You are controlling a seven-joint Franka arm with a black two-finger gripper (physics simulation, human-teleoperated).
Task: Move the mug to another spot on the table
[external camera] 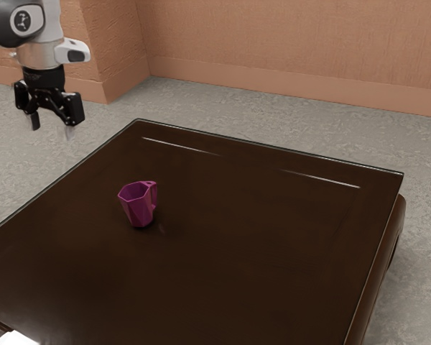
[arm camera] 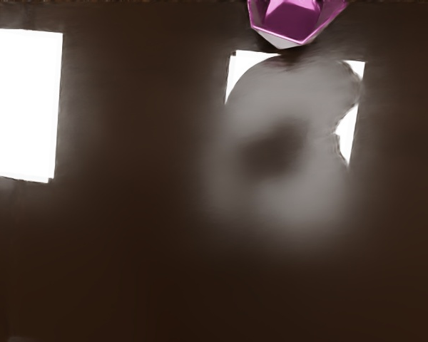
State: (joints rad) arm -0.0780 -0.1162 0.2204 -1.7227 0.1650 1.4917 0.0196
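Tool position: You had the black two-finger gripper [external camera: 52, 130] hanging high at the exterior view's upper left, well above the table [external camera: 273, 251].
Tool state: Its fingers stood apart with nothing between them, so the tool was released and touched no object.
Task object: The mug [external camera: 138, 203] was magenta, with faceted walls.
Mug pose: It stood upright on the tabletop with its opening facing up.
Mug location: You would have found it in the table's half toward the exterior view's left, away from every table edge.
Mug to tool: The mug sat well apart from the gripper, far lower and toward the exterior view's right.
Wrist camera: The mug [arm camera: 292, 18] showed from above, cut off by the frame edge.
Tabletop: The surface [arm camera: 128, 271] was dark brown and glossy. It carried bright rectangular reflections [arm camera: 21, 103] and a blurred grey patch [arm camera: 285, 149] just beside the mug.
Surroundings: A grey speckled floor [external camera: 287, 122] surrounded the table, with a salmon wall [external camera: 287, 36] behind it.
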